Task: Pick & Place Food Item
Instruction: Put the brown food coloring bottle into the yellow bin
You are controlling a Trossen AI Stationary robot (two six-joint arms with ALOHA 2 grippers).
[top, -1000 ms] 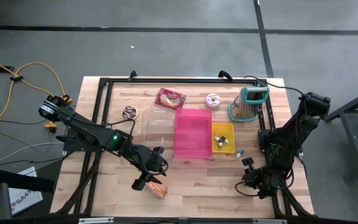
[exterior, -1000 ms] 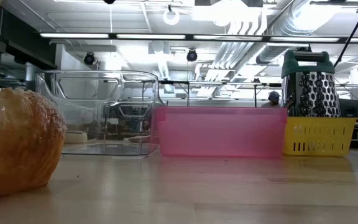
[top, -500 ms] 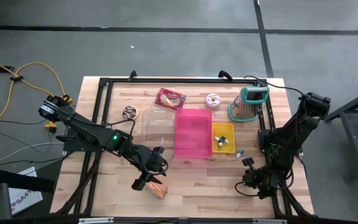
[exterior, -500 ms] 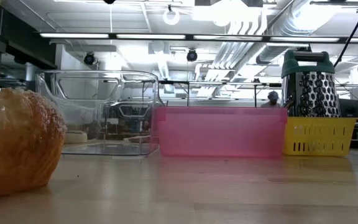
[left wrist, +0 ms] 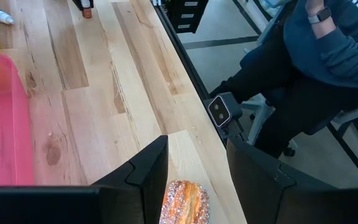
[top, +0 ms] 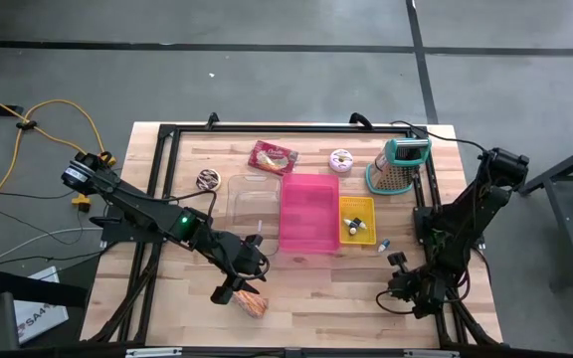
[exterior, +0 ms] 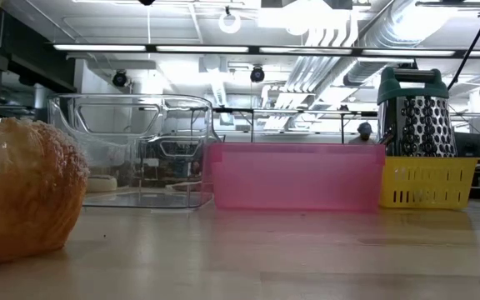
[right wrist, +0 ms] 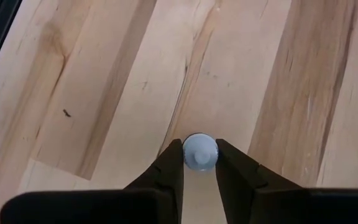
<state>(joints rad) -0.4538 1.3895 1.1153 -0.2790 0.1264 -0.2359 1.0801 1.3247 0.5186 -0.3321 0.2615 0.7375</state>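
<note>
A sugar-crusted pastry (top: pixel 253 304) lies on the table near its front edge and fills the low view's left side (exterior: pixel 23 192). My left gripper (top: pixel 237 289) hangs over it, open. In the left wrist view the pastry (left wrist: pixel 185 202) shows low between the two spread fingers (left wrist: pixel 197 146), and no touch shows. My right gripper (top: pixel 399 288) is low over the table's near right part. It is shut on a small pale blue round thing (right wrist: pixel 199 151). My right gripper pinches the small round thing's two opposite sides (right wrist: pixel 188 152) between its fingertips. The fingers slant steeply down at it from above. Whether it rests on the wood or is lifted clear, I cannot tell.
Mid-table stand a clear box (top: pixel 252 199), a pink bin (top: pixel 309 212) and a yellow basket (top: pixel 357 219), with a small bottle (top: pixel 384 244) beside the basket. At the back are a grater (top: pixel 398 166), a packet (top: pixel 272 156) and two doughnuts (top: pixel 341 159). A seated person (left wrist: pixel 328 56) is beyond the table's edge.
</note>
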